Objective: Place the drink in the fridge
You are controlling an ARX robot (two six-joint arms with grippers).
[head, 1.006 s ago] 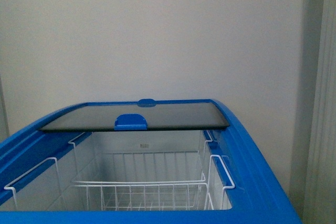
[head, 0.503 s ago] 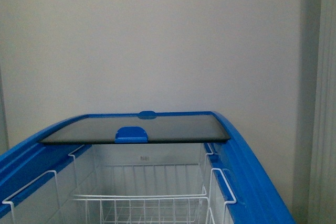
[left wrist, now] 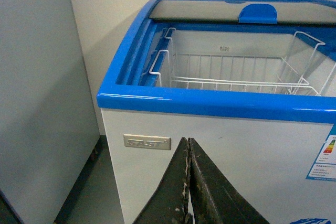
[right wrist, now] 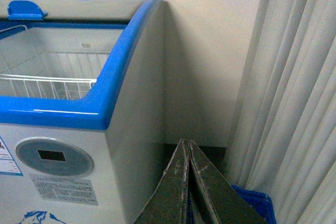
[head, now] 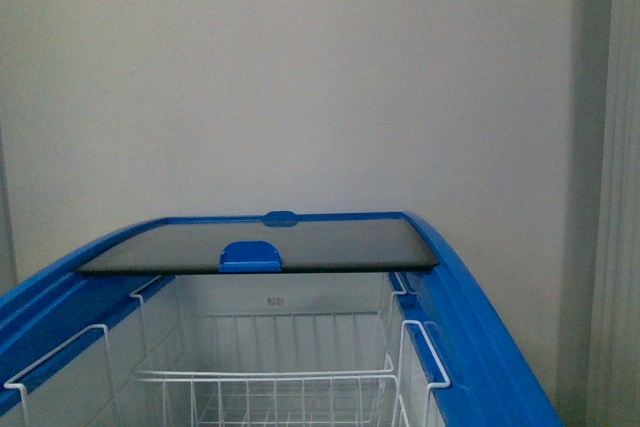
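**Front view first: chest open, both grippers pressed shut and empty**

Front view looks down the length of the fridge (head: 470, 297), its blue rim curving up both sides. The dark glass lid (head: 300, 245) is slid to the far end against the wall (head: 300, 77), a blue handle (head: 250, 257) on its near edge. Under the opening hangs a white wire basket (head: 270, 377), with wire hooks over the left and right edges. A small mark on the inner far wall is too small to read. Pale curtain (head: 615, 247) hangs at the right. No arm shows here, and no drink.

Left wrist view takes in the fridge's near left corner. On the white front, just under the blue rim, sits a small silver brand plate (left wrist: 147, 142); its lettering is blurred. At the right edge of the front is a coloured energy label (left wrist: 327, 157), text illegible. A tall grey cabinet (left wrist: 42, 103) stands just beside the fridge's left side. The left gripper (left wrist: 189, 182) has its dark fingers together, nothing between them.

Right wrist view shows the near right corner: an oval grey display panel (right wrist: 54, 157) with a dark window, a printed notice sticker (right wrist: 63, 189) below it, unreadable, and a bit of blue print (right wrist: 34, 217) at the bottom. Curtain folds hang close on the right, a blue crate (right wrist: 252, 203) at their foot. The right gripper (right wrist: 187, 182) is likewise closed and empty.
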